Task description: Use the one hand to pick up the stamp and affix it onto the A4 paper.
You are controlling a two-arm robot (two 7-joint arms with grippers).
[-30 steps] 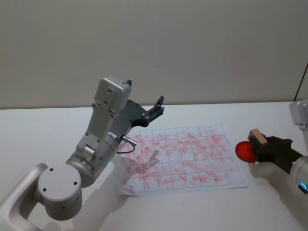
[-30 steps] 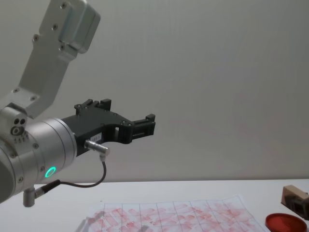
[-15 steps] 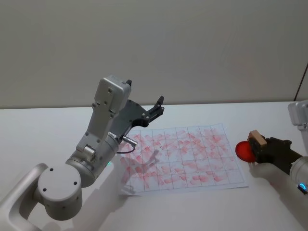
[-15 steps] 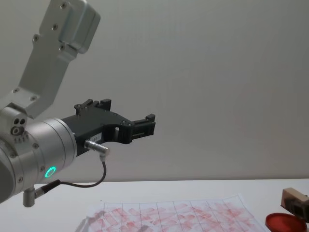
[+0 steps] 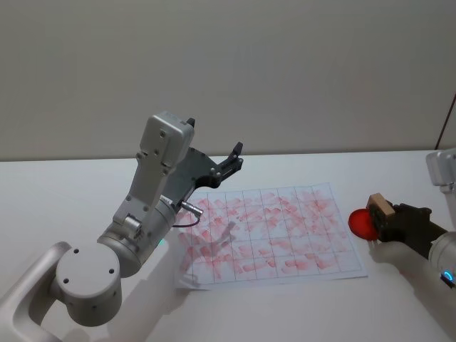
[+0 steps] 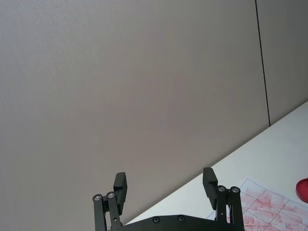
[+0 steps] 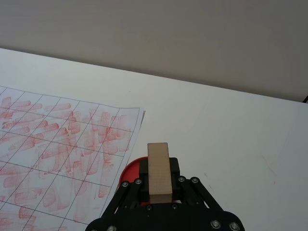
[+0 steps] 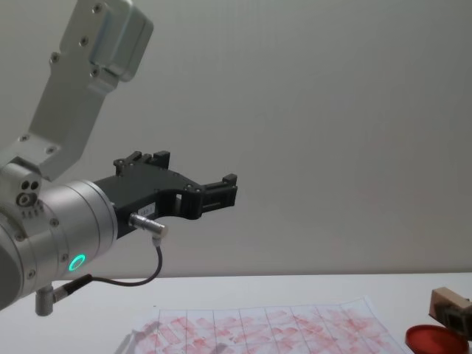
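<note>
Count: one stamp (image 5: 380, 205), one red ink pad (image 5: 360, 224), one A4 paper (image 5: 271, 235), two grippers.
Stamp: wooden block held with one long face upward, above the right side of the ink pad; I cannot tell if it touches the pad.
Right gripper (image 5: 382, 214): reaches in low from the tabletop's (image 5: 71, 192) right edge, arm nearly level, jaws clenched on the stamp's two long sides.
Ink pad: flat on the tabletop, just beside the paper's right edge.
A4 paper: flat in the middle of the tabletop, its grid cells covered in pinkish-red marks.
Left gripper (image 5: 234, 158): raised well above the tabletop over the paper's far left corner, pointing toward the far wall, jaws spread apart and grasping nothing.
</note>
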